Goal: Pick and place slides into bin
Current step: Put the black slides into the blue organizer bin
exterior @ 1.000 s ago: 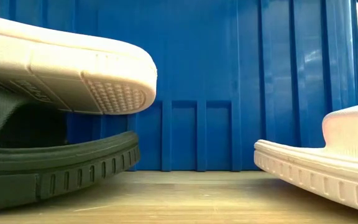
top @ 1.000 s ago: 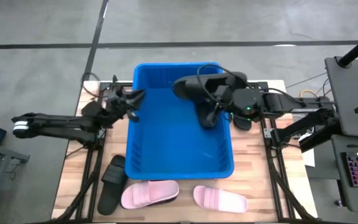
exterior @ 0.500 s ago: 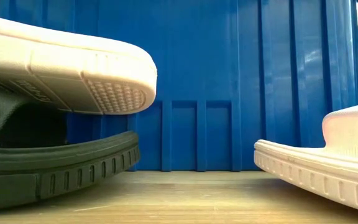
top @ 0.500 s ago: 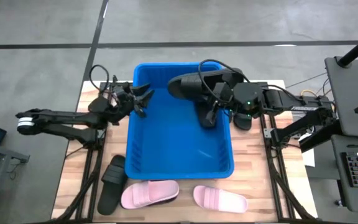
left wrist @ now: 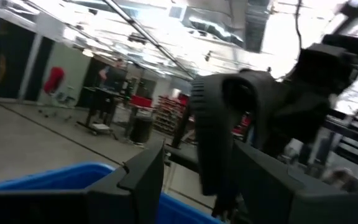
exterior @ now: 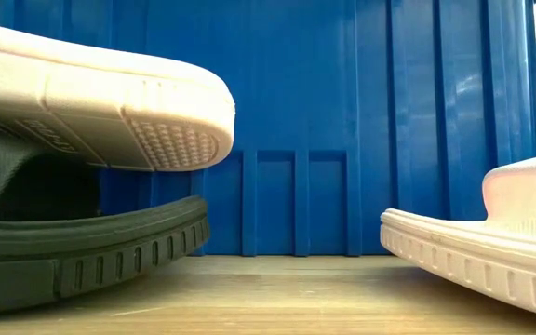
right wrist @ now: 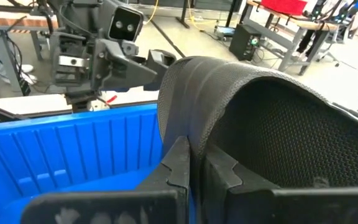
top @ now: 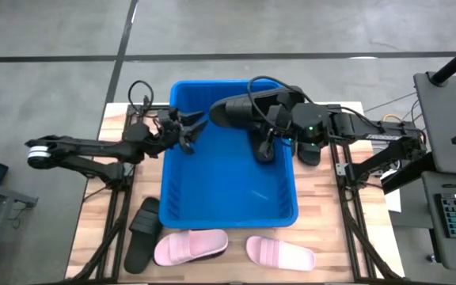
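Observation:
The blue bin stands mid-table. My right gripper is shut on a black slide held above the bin's far end. My left gripper is open over the bin's far left rim. Its fingers stand just short of the held slide's free end, and I see no touch. Another black slide lies inside the bin by the right wall. At the near edge a pink slide rests partly on a black slide, with a second pink slide beside them. My right gripper pinches the ribbed strap of the black slide between its two fingers, at the strap's edge. The fingers come in roughly level from the table's right. The slide is lifted clear above the bin and reaches out toward the left arm.
A further black slide lies on the table right of the bin, partly under my right arm. In the low view the bin's near wall fills the background behind the slides. Cables loop above both grippers.
My left gripper has travelled toward the table's right, from beside the bin's left wall to over its far left rim, nearing the held slide and rising a little. The right gripper keeps its hold on the black slide above the bin.

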Robot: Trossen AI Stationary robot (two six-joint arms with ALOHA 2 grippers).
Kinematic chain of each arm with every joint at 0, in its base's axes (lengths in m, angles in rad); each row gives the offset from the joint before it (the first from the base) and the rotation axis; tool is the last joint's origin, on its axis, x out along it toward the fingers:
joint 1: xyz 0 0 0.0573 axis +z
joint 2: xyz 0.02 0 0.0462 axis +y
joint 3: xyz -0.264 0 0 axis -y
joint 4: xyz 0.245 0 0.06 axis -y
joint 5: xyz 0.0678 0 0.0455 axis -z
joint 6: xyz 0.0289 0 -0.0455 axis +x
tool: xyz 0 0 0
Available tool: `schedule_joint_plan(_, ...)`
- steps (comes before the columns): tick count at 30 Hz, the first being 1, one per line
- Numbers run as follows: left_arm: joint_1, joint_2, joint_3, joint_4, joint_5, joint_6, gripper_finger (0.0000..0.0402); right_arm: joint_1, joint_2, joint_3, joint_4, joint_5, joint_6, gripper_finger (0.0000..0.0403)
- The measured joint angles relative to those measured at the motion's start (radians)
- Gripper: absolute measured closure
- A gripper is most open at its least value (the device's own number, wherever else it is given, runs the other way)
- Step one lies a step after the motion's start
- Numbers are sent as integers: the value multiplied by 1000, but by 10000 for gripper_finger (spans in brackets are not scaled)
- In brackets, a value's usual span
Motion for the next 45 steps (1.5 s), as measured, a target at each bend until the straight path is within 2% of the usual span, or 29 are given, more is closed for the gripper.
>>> schedule_joint_plan(18,14,116,85,3,18,1,228,-2,0,-1,18,-56,-20,392)
schedule_joint_plan(21,18,119,93,2,23,1,228,-3,-1,1,23,-127,-20,392)
schedule_joint_plan(24,20,128,98,6,28,1,232,-3,-1,3,37,-144,-20,392)
schedule_joint_plan(28,20,129,108,4,29,3,265,-4,0,3,44,-146,-20,392)
schedule_joint_plan(34,26,120,112,33,62,1,371,-6,0,4,52,-153,-22,392)
schedule_joint_plan(45,31,117,114,46,71,-7,375,-5,-2,5,52,-152,-41,390)
